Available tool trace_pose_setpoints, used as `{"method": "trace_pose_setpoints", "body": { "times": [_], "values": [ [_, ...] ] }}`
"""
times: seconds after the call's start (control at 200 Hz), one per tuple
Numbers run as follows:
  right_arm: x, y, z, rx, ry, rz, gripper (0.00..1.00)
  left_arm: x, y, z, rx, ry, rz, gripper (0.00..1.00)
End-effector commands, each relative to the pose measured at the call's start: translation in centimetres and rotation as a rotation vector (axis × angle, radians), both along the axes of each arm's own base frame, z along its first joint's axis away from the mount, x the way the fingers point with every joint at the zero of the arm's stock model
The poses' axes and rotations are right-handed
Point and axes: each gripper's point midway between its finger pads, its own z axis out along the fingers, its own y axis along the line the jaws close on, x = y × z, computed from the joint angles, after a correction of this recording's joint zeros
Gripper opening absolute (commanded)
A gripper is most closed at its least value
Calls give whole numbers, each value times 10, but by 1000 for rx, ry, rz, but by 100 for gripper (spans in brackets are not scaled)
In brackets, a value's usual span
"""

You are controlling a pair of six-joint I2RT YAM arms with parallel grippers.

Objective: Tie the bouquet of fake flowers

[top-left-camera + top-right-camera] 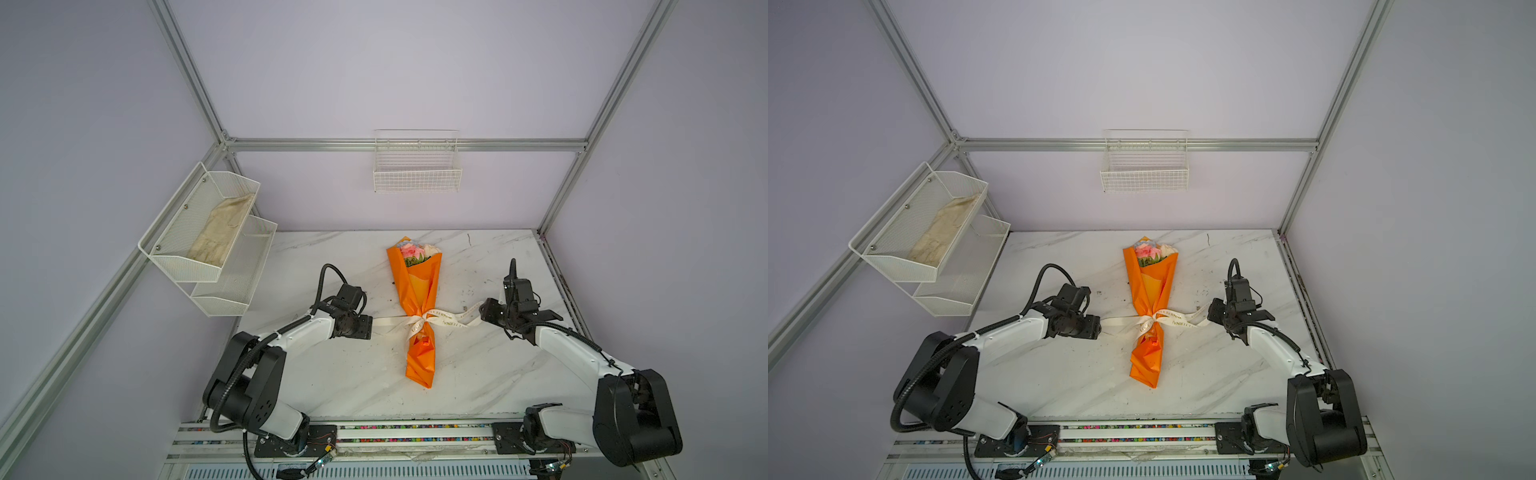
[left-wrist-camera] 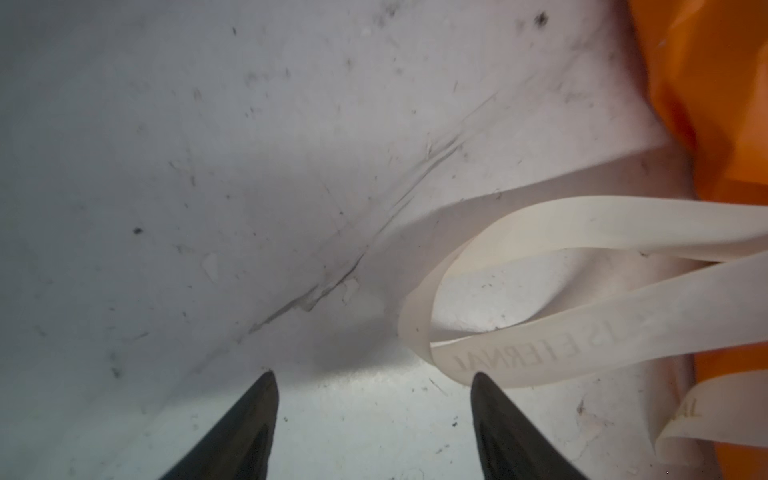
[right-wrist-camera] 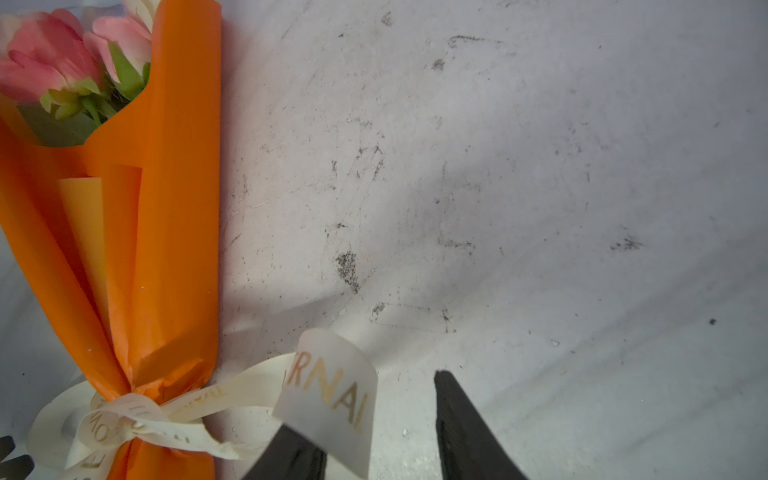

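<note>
Bouquet (image 1: 417, 291) mid-table, bare marble (image 1: 332, 374) either side; left tool (image 2: 374, 376) wide; right tool (image 3: 386, 411) parted, ribbon (image 3: 332, 395) over one finger (image 3: 291, 457).

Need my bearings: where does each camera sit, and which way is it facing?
Both top views: high over the table's front edge, looking down toward the back wall; bouquet centred; both arms, left gripper and right gripper show.
Left wrist: low beside the bouquet, facing the ribbon loop; open fingers show.
Right wrist: low on the opposite side, facing the flowers; open fingers show, ribbon draped over one.
Shared: ribbon and orange wrapping appear everywhere.
</note>
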Motion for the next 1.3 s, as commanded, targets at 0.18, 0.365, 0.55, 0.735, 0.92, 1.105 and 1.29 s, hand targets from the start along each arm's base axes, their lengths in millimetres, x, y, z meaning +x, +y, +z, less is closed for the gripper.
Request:
{"method": "trace_pose_setpoints", "body": {
  "times": [0.18,0.365,0.55,0.735,0.92,1.105,1.29],
  "values": [
    [-1,0,-12,-25,22,26,43,12,-21,9,-165,22,125,72],
    [-3,-1,-18,-29,38,28,43,21,-29,20,-221,-24,131,72],
    [-3,0,-19,-30,39,31,42,32,-31,15,-204,-29,137,72],
    [-3,0,-20,-30,43,37,41,32,-31,1,-185,11,143,64],
    [-3,-1,-20,-36,42,33,39,24,-25,-14,-138,49,123,41],
    [-1,-6,-14,-47,11,6,31,17,-13,-13,-80,46,126,14],
    [0,-12,-11,-70,4,-20,13,17,3,-4,-10,7,138,4]
  ]
}}
